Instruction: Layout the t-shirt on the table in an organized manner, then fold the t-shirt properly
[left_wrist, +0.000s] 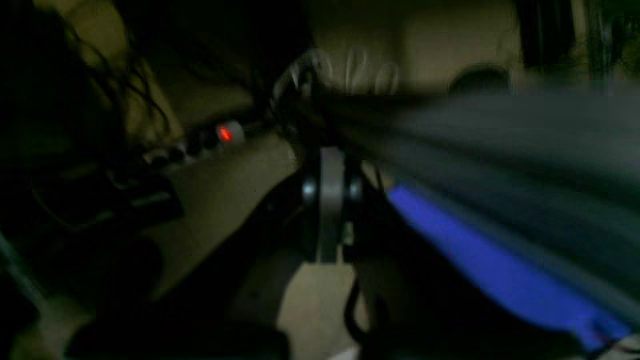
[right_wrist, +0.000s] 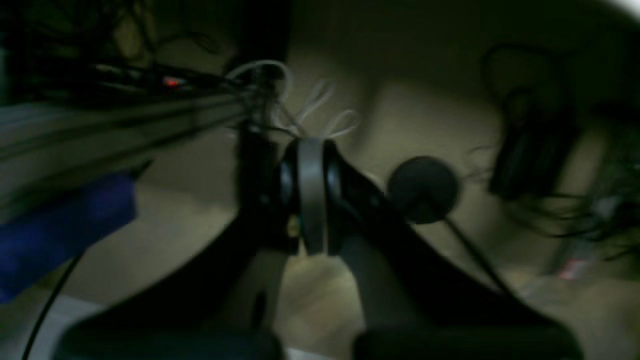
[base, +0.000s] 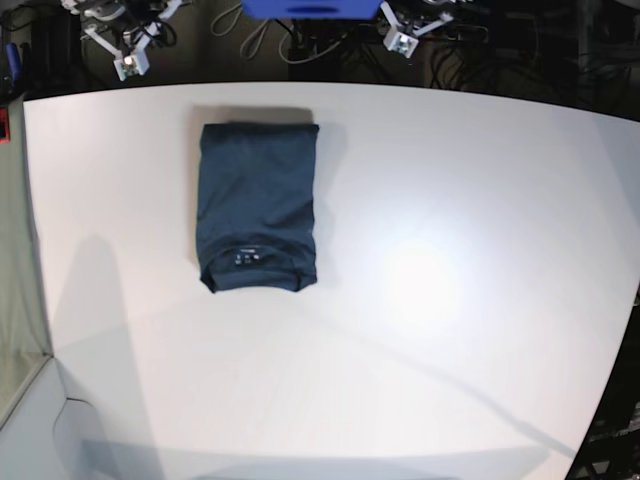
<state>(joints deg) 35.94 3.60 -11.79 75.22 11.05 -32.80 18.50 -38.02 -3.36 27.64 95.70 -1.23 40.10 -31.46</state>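
Left wrist view: dark and blurred. Left end effector (left_wrist: 331, 200) sits centre frame, jaws pressed together, nothing between them. Behind it is dim floor, tangled cables and a power strip (left_wrist: 227, 134) with a red light. A grey blurred band with a bright blue edge (left_wrist: 480, 265) crosses the right side; can't tell what it is. No t-shirt visible here.

Right wrist view: same story, dark and smeared. Right end effector (right_wrist: 311, 195) is centre frame, jaws together, empty. White cable loops (right_wrist: 320, 107) lie just past it, and a round dark object (right_wrist: 424, 189) to its right is unidentifiable. A blue patch sits lower left. No shirt here either.

Base view: t-shirt (base: 258, 207) lies folded into a neat rectangle on the counter (base: 420, 300), left of centre toward the far edge. Its long axis runs far-to-near, and the neck end with white label marks points to the near side. Both end effectors are off the counter past the far edge, well apart from the shirt. The arms are cut off by the top of the frame.
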